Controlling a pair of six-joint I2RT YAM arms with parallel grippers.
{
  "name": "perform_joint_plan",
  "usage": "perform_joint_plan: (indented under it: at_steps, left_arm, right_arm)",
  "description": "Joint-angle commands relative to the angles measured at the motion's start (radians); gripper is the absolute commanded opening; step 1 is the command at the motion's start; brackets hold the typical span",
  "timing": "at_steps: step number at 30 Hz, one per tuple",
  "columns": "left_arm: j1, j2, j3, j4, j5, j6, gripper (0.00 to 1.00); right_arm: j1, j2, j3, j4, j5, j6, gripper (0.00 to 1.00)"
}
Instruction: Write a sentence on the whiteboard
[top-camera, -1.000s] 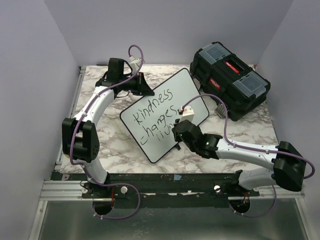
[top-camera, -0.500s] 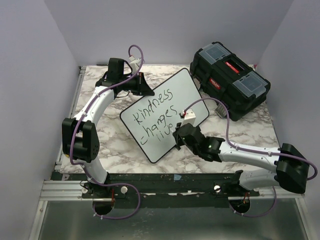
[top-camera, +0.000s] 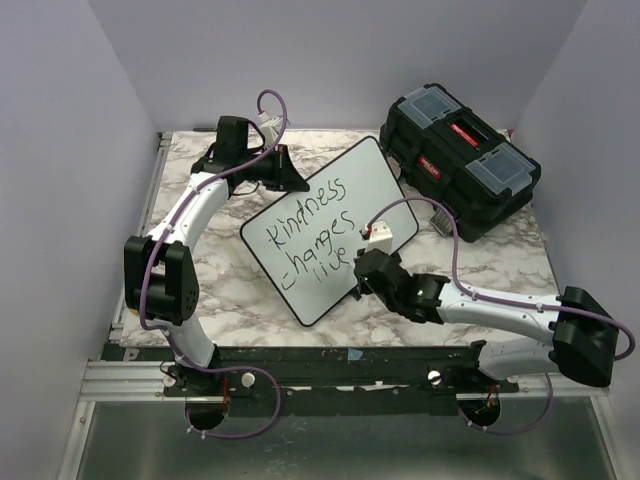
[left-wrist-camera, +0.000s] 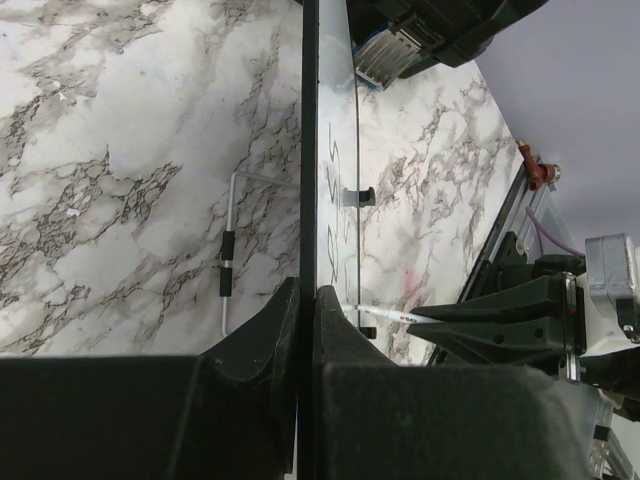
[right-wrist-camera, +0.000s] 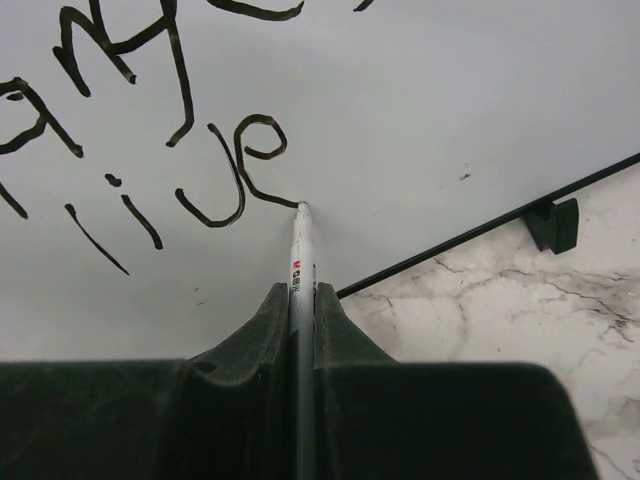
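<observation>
left gripper (left-wrist-camera: 308, 300) clamped on the whiteboard (left-wrist-camera: 338, 150) edge, presumably steadying it for writing. right gripper (right-wrist-camera: 297, 295) pinches a pen (right-wrist-camera: 298, 240), tip touching the board at the end of the sentence (top-camera: 312, 232).

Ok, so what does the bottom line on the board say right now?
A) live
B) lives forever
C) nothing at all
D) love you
A: in the right wrist view the bottom line of the sentence reads l-i-v-e. The marker gripped in the right pincer has its tip at the end of the e on the whiteboard, and no s follows.
</observation>
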Motion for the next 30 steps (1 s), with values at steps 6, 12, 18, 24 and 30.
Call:
perform_joint_plan:
  at_steps: [6, 12, 18, 24, 30]
  left_arm:
    - [-0.012, -0.057, -0.009, 0.052, 0.016, 0.039, 0.00]
    - [-0.012, -0.059, -0.011, 0.051, 0.012, 0.042, 0.00]
    - [-0.012, -0.059, -0.014, 0.051, 0.011, 0.043, 0.00]
    - [-0.012, -0.058, -0.011, 0.051, 0.011, 0.042, 0.00]
    - [-0.013, -0.057, -0.010, 0.050, 0.010, 0.043, 0.00]
  right_arm:
    - [-0.002, -0.011, 0.180, -0.083, 0.128, -0.125, 0.01]
    - [-0.004, -0.048, 0.180, -0.035, 0.136, -0.136, 0.01]
    - [-0.044, -0.048, 0.095, -0.004, 0.058, -0.066, 0.01]
    - [-0.115, -0.071, 0.033, 0.023, -0.026, -0.036, 0.01]
    - [-0.136, -0.055, 0.047, 0.040, -0.073, -0.037, 0.01]
